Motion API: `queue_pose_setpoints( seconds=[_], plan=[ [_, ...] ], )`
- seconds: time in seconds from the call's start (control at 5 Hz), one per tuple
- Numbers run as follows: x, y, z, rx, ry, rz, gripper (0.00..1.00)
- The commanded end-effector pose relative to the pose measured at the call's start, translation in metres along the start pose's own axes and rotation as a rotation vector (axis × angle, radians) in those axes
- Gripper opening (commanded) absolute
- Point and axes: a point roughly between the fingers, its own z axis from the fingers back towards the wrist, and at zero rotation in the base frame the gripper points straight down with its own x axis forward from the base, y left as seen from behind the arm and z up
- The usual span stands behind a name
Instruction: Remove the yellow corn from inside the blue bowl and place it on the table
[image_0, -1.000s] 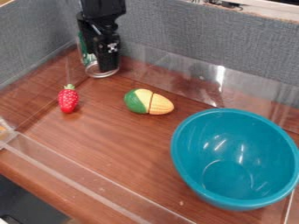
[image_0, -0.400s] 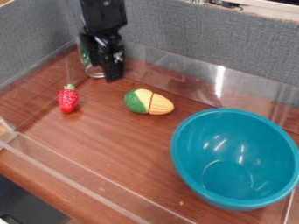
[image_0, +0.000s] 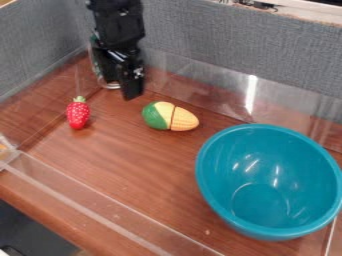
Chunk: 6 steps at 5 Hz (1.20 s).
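The yellow corn (image_0: 170, 117), a small oval toy with a green end, lies on the table (image_0: 120, 160), left of the blue bowl (image_0: 269, 180) and outside it. The bowl stands at the front right and I see nothing inside it. My gripper (image_0: 122, 86) hangs at the back left, pointing straight down with its black fingers (image_0: 134, 88) apart and nothing between them. It is up and to the left of the corn, clear of it, and just above the tabletop.
A red toy strawberry (image_0: 79, 113) stands left of the corn, below the gripper in the picture. Clear acrylic walls (image_0: 214, 85) edge the tabletop, with a grey fabric panel behind them.
The gripper has sunk toward the table and shifted slightly to the right, nearer the corn, staying open. Corn, bowl and strawberry have not moved.
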Motion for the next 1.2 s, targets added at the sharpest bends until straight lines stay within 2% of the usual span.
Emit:
queue_pose_setpoints(
  seconds=[0.0,0.2,0.4,0.6,0.8,1.0],
  plan=[
    [0.011,-0.009,0.014,0.033,-0.027,-0.034,1.00],
    [0.014,-0.015,0.021,0.041,-0.029,-0.052,1.00],
    [0.022,-0.003,0.022,0.070,-0.012,-0.092,1.00],
    [0.027,0.002,0.021,0.076,-0.005,-0.117,1.00],
    [0.017,-0.005,0.019,0.086,-0.002,-0.068,1.00],
    [0.006,-0.017,0.025,0.105,-0.005,-0.015,1.00]
  ],
)
